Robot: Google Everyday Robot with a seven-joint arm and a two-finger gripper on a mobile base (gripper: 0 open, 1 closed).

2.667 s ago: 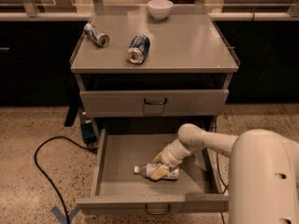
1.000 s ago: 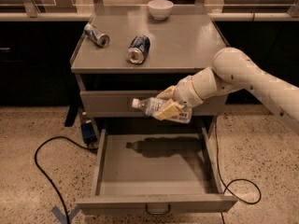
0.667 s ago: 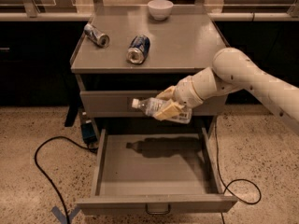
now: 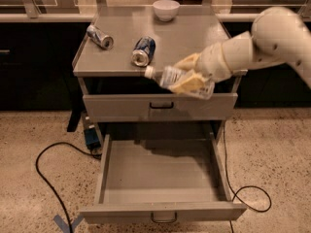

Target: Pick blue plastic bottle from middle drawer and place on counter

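Note:
My gripper point(image 4: 187, 76) is shut on the blue plastic bottle point(image 4: 171, 77), a small clear bottle with a white cap pointing left. It holds the bottle lying sideways in the air at the counter's point(image 4: 194, 42) front edge, just above the closed top drawer. The white arm reaches in from the right. The middle drawer point(image 4: 160, 176) is pulled open below, and its grey floor is bare.
On the counter lie a dark blue drink can point(image 4: 143, 51) at mid front, a silver drink can point(image 4: 99, 36) at the left and a white bowl point(image 4: 166, 9) at the back. A black cable point(image 4: 46, 178) loops on the floor at the left.
The bottle was lifted out of the middle drawer. Since a second ago, my gripper has raised it from in front of the top drawer to the counter's front edge.

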